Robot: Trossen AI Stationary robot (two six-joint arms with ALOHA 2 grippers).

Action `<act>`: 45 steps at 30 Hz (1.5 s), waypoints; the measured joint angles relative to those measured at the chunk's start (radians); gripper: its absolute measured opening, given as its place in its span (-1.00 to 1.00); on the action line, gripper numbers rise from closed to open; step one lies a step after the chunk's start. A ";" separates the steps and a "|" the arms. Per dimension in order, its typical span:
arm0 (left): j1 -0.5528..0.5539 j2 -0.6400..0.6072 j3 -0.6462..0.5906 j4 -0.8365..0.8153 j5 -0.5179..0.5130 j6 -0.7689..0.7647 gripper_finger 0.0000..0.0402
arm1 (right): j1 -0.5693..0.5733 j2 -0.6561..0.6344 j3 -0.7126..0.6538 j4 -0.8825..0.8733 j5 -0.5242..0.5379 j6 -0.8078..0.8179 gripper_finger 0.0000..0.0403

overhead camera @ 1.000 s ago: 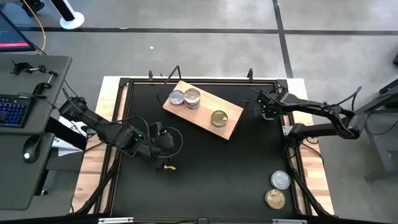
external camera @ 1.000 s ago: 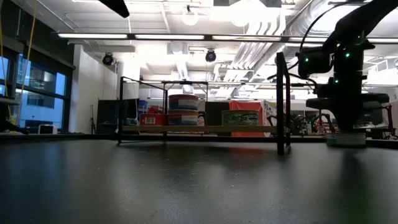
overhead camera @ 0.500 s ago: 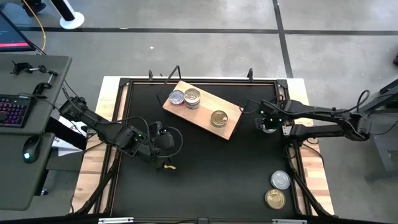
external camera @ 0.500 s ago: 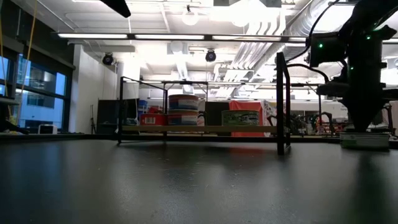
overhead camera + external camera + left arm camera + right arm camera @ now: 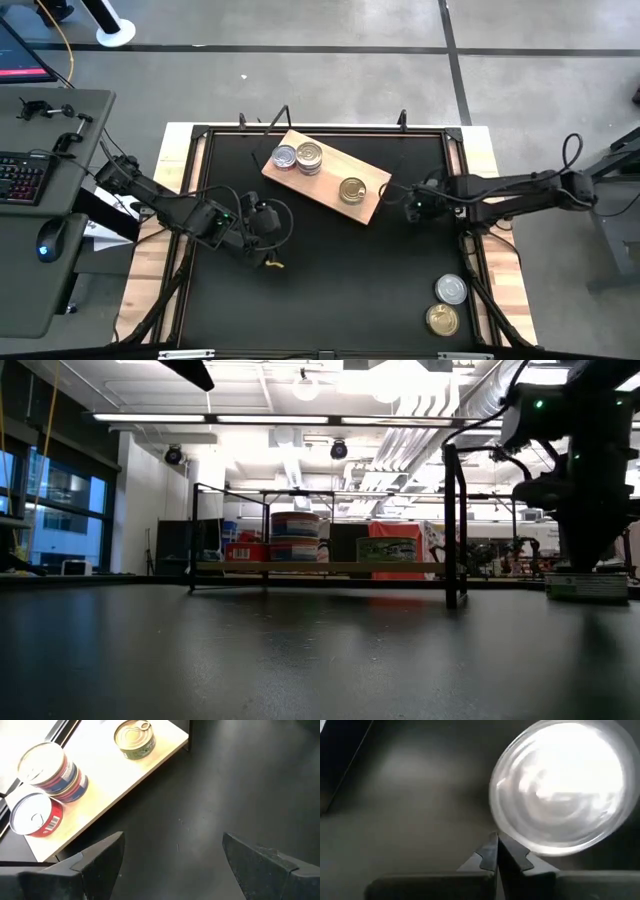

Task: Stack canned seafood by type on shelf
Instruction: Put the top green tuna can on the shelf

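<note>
Sliding a silver-lidded tin (image 5: 559,787) along the table near the shelf (image 5: 325,176), the right gripper (image 5: 413,208) has fingers together; left gripper (image 5: 268,262) fingers apart.

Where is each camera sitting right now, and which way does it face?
High: overhead, straight down on the table; both arms show, left gripper and right gripper.
Low: tabletop height, level across to the shelf; one arm at right.
Left wrist: past its open fingers toward the shelf's tins.
Right wrist: past shut fingers at a silver tin lid.
Shared: high, low and left wrist all show the shelf.
</note>
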 joint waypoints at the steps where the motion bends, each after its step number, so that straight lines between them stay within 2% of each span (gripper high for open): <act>1: 0.000 0.000 0.000 0.000 0.000 0.000 0.64 | 0.019 0.000 0.001 0.017 0.000 0.002 -1.00; 5: 0.000 0.000 0.000 0.002 0.000 0.000 0.64 | 0.072 -0.002 0.031 0.002 0.101 0.043 -1.00; 10: 0.000 0.000 0.000 0.005 -0.024 0.000 0.64 | 0.046 0.006 0.033 -0.064 0.257 0.130 -1.00; 17: 0.000 0.000 0.000 0.022 -0.039 -0.010 0.64 | -0.025 0.122 0.029 -0.054 0.278 0.120 -1.00; 23: 0.000 0.000 0.000 0.045 -0.037 -0.010 0.64 | 0.001 0.211 0.034 -0.002 0.260 0.094 -1.00; 26: -0.001 0.000 0.000 0.046 -0.011 -0.010 0.64 | 0.061 0.216 0.048 0.055 0.219 0.110 -1.00; 31: -0.001 0.000 0.000 0.045 0.004 -0.009 0.64 | 0.192 0.219 0.083 0.048 0.129 0.141 -1.00; 37: -0.001 0.000 0.000 0.044 0.004 -0.009 0.64 | 0.386 0.227 0.096 0.103 0.007 0.255 -1.00; 42: -0.006 0.001 -0.001 0.052 0.004 -0.012 0.64 | 0.544 0.295 0.099 0.278 -0.002 0.381 -1.00; 45: -0.028 0.001 -0.038 0.156 0.000 0.027 0.64 | 0.604 0.367 0.101 0.471 -0.003 0.423 -1.00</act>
